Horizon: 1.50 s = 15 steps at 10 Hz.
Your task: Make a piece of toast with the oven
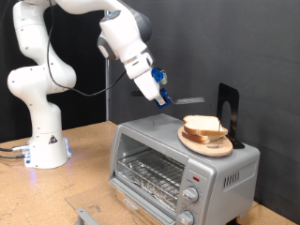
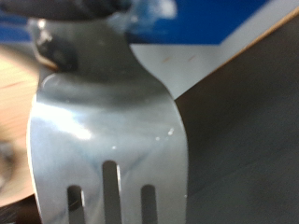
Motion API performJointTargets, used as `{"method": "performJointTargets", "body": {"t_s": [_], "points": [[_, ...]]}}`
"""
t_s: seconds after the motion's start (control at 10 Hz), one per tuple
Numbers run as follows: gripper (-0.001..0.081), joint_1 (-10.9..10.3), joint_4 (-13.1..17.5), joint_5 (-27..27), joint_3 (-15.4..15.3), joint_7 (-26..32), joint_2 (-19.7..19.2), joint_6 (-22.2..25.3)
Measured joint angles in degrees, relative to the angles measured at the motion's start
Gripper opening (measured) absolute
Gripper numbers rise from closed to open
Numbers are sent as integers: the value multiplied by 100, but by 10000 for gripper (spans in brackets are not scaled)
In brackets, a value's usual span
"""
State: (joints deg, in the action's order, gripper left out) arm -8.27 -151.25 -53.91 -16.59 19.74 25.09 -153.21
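The silver oven (image 1: 220, 167) stands at the exterior view's lower right, its wire rack (image 1: 150, 173) showing in front and its knobs (image 1: 190, 195) on the right. On its roof a round wooden plate (image 1: 202, 143) carries two stacked slices of toast (image 1: 202, 125). My gripper (image 1: 161, 97) hangs above the oven's left end, to the left of the plate. It is shut on a metal spatula (image 1: 190, 99) that points towards the toast without touching it. The wrist view is filled by the spatula's slotted blade (image 2: 107, 140).
A black upright stand (image 1: 228, 111) is on the oven roof behind the plate. The oven door seems to lie open in front, with its handle bar (image 1: 87, 214) at the exterior view's bottom. The arm's white base (image 1: 45, 141) stands at the left on the wooden table (image 1: 84, 169).
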Motion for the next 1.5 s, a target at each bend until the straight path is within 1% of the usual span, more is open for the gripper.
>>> {"method": "performJointTargets", "body": {"t_s": [0.1, 0.2, 0.3, 0.5, 0.6, 0.7, 0.9, 1.0, 1.1, 1.2, 1.3, 1.4, 1.5], "points": [[400, -64, -187, -426, 87, 245, 160, -208], [400, -70, -384, -698, 180, 345, 360, -336], [400, -20, -596, -748, 265, 330, 556, -368], [400, 246, -986, -670, 373, 295, 849, -322], [400, 387, -1115, -590, 445, 301, 942, -204], [400, 480, -1212, -574, 521, 368, 1015, -128], [400, 474, -1305, -755, 726, 689, 1138, -126], [400, 489, -1263, -718, 695, 626, 1110, -100], [400, 581, -1166, -409, 606, 384, 1052, 43], [400, 798, -962, 261, 477, -133, 981, 578], [400, 1052, -670, 1004, 344, -639, 890, 1211], [400, 1252, -365, 1597, 216, -1031, 779, 1696], [400, 1374, -78, 2006, 119, -1281, 636, 2009]]}}
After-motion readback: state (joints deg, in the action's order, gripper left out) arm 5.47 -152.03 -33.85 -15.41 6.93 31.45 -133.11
